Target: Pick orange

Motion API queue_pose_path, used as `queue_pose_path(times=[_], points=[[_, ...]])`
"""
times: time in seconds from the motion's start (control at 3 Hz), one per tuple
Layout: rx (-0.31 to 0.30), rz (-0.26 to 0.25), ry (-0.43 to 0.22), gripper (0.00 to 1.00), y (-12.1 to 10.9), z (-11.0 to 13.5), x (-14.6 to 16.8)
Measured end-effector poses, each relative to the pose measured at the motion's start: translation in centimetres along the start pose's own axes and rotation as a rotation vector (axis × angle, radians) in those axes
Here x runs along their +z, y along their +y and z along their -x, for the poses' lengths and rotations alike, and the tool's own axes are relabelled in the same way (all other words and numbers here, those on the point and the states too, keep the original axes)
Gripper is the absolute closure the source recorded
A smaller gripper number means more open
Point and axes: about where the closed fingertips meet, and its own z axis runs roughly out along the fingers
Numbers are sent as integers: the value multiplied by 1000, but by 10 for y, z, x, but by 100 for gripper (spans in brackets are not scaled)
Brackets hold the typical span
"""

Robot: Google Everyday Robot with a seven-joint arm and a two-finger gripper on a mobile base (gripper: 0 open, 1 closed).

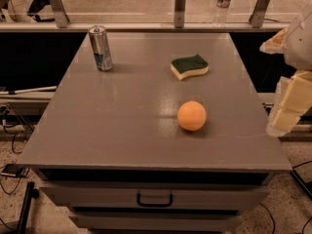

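Gripper (284,110) is noted off the right edge of the table (122,126), touching nothing. It is open. Orange (191,115) is found well apart to the gripper's left, resting free on the top. Sponge (189,66) lies beyond it, and can (100,48) farther off.

Recommended: the gripper is to be centred above the orange and closed across its widest part, so that rolling is prevented.

Gray tabletop (122,130) over 1 handled drawer (154,199) stands on speckled floor (53,214); at 12 o'clock, a glass-panelled rail (136,27) with 3 metal posts (180,6) and a water bottle (223,4). The tool (283,117) hangs at 3 o'clock, off the tabletop's edge.
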Motion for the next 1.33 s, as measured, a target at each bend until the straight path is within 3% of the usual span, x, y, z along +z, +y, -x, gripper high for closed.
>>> queue_pose_path(times=[0.67, 1.33], points=[[-219, 115, -9, 0, 12, 31, 50], [-299, 208, 29, 0, 3, 47, 111]])
